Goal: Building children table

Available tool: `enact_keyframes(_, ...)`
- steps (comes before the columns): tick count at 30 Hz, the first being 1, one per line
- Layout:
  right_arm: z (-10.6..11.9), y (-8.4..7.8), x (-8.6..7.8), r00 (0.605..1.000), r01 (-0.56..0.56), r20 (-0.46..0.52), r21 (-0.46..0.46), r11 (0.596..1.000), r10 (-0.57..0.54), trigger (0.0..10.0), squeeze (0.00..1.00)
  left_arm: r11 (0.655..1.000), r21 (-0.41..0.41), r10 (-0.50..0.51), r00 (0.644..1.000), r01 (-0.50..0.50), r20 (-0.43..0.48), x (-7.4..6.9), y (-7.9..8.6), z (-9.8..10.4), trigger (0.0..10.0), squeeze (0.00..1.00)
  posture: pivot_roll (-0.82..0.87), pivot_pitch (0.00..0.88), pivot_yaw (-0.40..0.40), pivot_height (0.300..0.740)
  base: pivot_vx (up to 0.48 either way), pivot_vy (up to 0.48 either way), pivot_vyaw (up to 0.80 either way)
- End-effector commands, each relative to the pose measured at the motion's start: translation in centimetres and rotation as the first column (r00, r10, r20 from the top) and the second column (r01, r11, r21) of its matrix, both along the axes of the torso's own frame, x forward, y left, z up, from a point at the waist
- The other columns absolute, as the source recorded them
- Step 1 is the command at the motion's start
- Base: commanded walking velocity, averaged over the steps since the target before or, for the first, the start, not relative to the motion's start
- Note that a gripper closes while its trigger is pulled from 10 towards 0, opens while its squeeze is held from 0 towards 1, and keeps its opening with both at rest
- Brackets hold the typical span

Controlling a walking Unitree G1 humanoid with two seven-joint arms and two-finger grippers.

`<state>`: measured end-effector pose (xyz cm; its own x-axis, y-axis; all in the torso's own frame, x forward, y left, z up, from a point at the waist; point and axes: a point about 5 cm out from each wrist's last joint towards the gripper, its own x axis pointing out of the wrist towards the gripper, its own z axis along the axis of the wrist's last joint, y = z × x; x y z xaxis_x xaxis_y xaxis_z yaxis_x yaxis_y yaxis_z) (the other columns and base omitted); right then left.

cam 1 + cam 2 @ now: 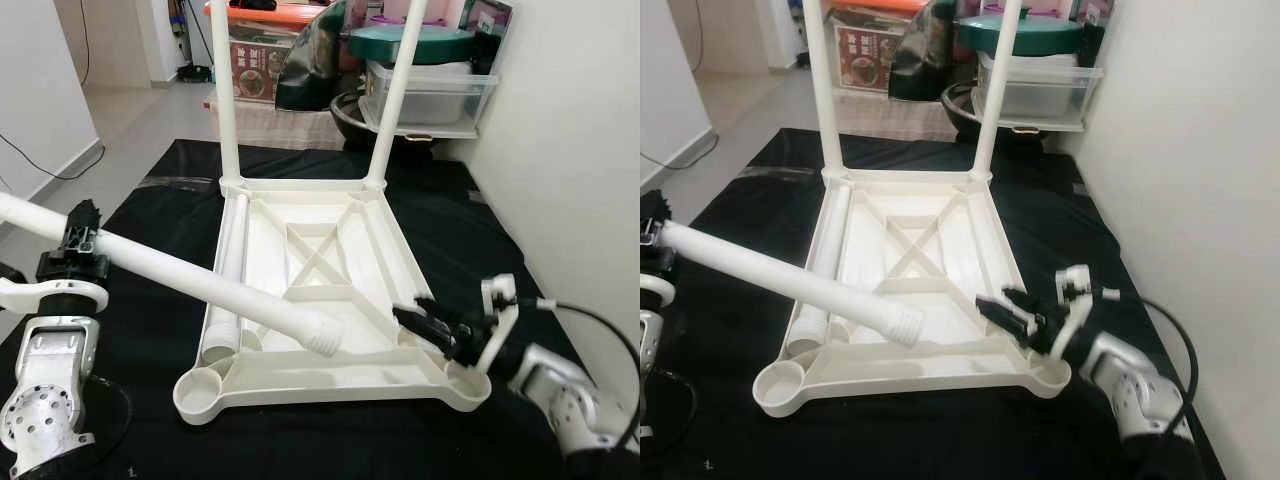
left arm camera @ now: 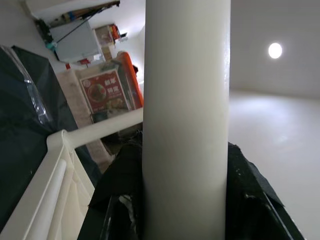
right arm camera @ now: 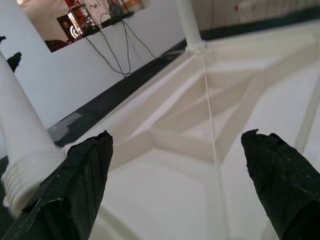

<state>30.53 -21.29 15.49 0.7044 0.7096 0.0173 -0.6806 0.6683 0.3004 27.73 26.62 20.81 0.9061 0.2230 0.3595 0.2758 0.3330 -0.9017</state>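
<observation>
The white table top (image 1: 330, 388) lies upside down on a black cloth. Two white legs (image 1: 228, 100) (image 1: 397, 90) stand upright in its far corner sockets. A third leg (image 1: 233, 235) lies loose inside the top along its left side. My left gripper (image 1: 78, 240) is shut on a fourth leg (image 1: 200, 282), held slanting over the top with its threaded end (image 1: 325, 340) near the front middle. In the left wrist view this leg (image 2: 187, 125) runs between the black fingers (image 2: 117, 200). My right gripper (image 1: 410, 308) is open just above the near right corner, beside the bare socket (image 1: 468, 382).
The near left socket (image 1: 200, 385) is also bare. Storage boxes (image 1: 262, 50) and a clear plastic bin (image 1: 430, 95) crowd the far edge of the cloth. A white wall (image 1: 570, 150) runs close on the right. A black cable (image 1: 600, 330) loops by my right arm.
</observation>
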Motion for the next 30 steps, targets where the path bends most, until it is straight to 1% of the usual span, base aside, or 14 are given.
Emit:
enact_keyframes(1,3.3,0.8,1.3,0.992,-0.005,0.128,-0.043,0.999,0.011,10.0,0.0,0.999,0.021,-0.028,1.0,0.028,0.01,0.6,-0.2,0.5,10.0,0.0,0.02,0.0,-0.035,0.74,0.0,0.0,0.0)
enact_keyframes(3,6.7,1.9,2.9,0.974,-0.01,0.225,-0.059,0.998,0.023,10.0,0.0,0.998,0.042,-0.05,0.999,0.05,0.01,1.0,-0.2,0.7,10.0,0.0,0.02,0.0,-0.04,0.74,0.0,0.0,0.0)
enact_keyframes(4,6.7,1.9,2.9,0.974,-0.01,0.225,-0.059,0.998,0.023,10.0,0.0,0.998,0.042,-0.05,0.999,0.05,0.01,1.0,-0.2,0.7,10.0,0.0,0.02,0.0,-0.04,0.74,0.0,0.0,0.0)
enact_keyframes(5,8.3,2.5,3.7,0.967,-0.022,0.252,-0.058,0.998,0.036,10.0,0.0,0.996,0.064,-0.064,0.998,0.063,0.009,1.2,-0.3,0.9,10.0,0.0,0.02,0.0,-0.04,0.74,0.0,0.0,0.0)
enact_keyframes(6,8.3,2.5,3.7,0.967,-0.022,0.252,-0.058,0.998,0.036,10.0,0.0,0.996,0.064,-0.064,0.998,0.063,0.009,1.2,-0.3,0.9,10.0,0.0,0.02,0.0,-0.04,0.74,0.0,0.0,0.0)
enact_keyframes(8,10.5,4.9,4.8,0.966,-0.071,0.246,-0.042,0.997,0.079,10.0,0.0,0.994,0.079,-0.081,0.997,0.08,0.015,1.6,-0.5,1.3,10.0,0.0,0.03,0.0,-0.048,0.74,0.0,0.0,0.0)
enact_keyframes(10,10.8,5.7,5.1,0.969,-0.082,0.232,-0.041,0.996,0.089,10.0,0.0,0.993,0.081,-0.084,0.996,0.083,0.016,1.7,-0.6,1.4,10.0,0.0,0.03,0.0,-0.048,0.74,0.0,0.0,0.0)
enact_keyframes(11,10.3,7.3,5.3,0.976,-0.103,0.184,-0.101,0.989,0.12,10.0,0.0,0.992,0.088,-0.095,0.995,0.093,0.016,1.7,-0.9,1.3,10.0,0.0,0.04,0.0,-0.052,0.74,0.0,0.0,0.0)
enact_keyframes(13,10.3,7.3,5.3,0.976,-0.103,0.184,-0.101,0.989,0.12,10.0,0.0,0.992,0.088,-0.095,0.995,0.093,0.016,1.7,-0.9,1.3,10.0,0.0,0.04,0.0,-0.052,0.74,0.0,0.0,0.0)
enact_keyframes(16,9.0,11.7,4.1,0.956,-0.27,0.05,-0.232,0.935,0.288,10.0,0.0,0.982,0.135,-0.132,0.991,0.132,-0.009,1.7,-2.4,0.8,10.0,0.0,0.04,0.0,-0.05,0.74,0.0,0.0,0.0)
enact_keyframes(17,8.9,12.4,3.8,0.948,-0.3,0.032,-0.249,0.921,0.317,10.0,0.0,0.979,0.146,-0.14,0.99,0.14,-0.016,1.7,-2.7,0.7,10.0,0.0,0.04,0.0,-0.05,0.74,0.0,0.0,0.0)
enact_keyframes(22,9.1,13.9,3.3,0.93,-0.349,0.006,-0.289,0.891,0.366,10.0,0.0,0.971,0.181,-0.154,0.987,0.159,-0.04,2.0,-3.3,0.3,10.0,0.0,0.04,0.0,-0.047,0.74,0.0,0.0,0.0)
enact_keyframes(26,8.9,15.7,1.9,0.888,-0.441,-0.021,-0.317,0.84,0.459,10.0,0.0,0.961,0.21,-0.173,0.984,0.18,-0.052,2.4,-4.1,0.0,10.0,0.0,0.03,0.0,-0.043,0.74,0.0,0.0,0.0)
enact_keyframes(30,8.8,16.1,1.5,0.876,-0.465,-0.035,-0.323,0.824,0.481,10.0,0.0,0.956,0.222,-0.183,0.982,0.19,-0.054,2.5,-4.4,0.0,10.0,0.0,0.03,0.0,-0.043,0.74,0.0,0.0,0.0)
